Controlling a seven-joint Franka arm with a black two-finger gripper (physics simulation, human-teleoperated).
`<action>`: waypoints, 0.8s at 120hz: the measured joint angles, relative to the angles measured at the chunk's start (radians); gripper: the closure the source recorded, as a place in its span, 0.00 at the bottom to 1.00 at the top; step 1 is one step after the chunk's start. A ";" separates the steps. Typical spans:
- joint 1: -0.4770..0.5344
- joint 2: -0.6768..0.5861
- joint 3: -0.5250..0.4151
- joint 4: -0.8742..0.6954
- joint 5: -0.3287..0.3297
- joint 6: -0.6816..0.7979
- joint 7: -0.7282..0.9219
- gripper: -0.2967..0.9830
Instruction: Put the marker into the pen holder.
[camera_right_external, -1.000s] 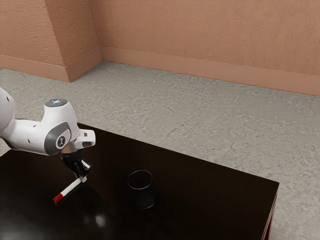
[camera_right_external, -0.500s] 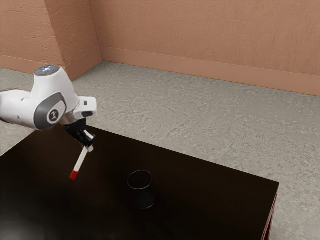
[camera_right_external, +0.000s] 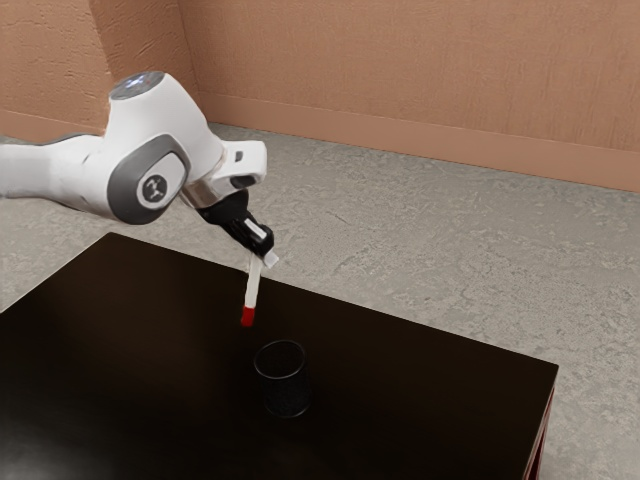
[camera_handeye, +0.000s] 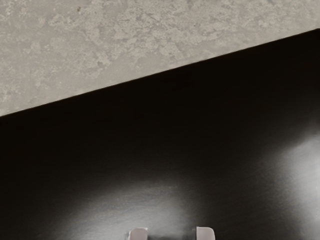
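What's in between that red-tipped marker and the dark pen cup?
Nothing but a bare stretch: in the exterior view, I see plain dark tabletop between the marker and the pen holder.

The arm (camera_right_external: 182, 112) is glossy white and rounded, with a grey disc (camera_right_external: 138, 86) bearing pale bluish marks and a broad dark-grey band (camera_right_external: 125, 183) around a white oval that carries a dark round emblem (camera_right_external: 155, 188). A boxy white housing (camera_right_external: 252, 158) has dark insets; the black gripper (camera_right_external: 264, 258) shows pale patches and light, round-cornered fingertips (camera_handeye: 205, 234).
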 joint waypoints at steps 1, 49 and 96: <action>-0.003 0.003 0.000 0.002 -0.002 0.001 0.000 0.82; -0.086 0.111 -0.005 0.006 -0.074 0.051 0.007 0.81; -0.093 0.132 -0.005 -0.023 -0.083 0.046 0.011 0.80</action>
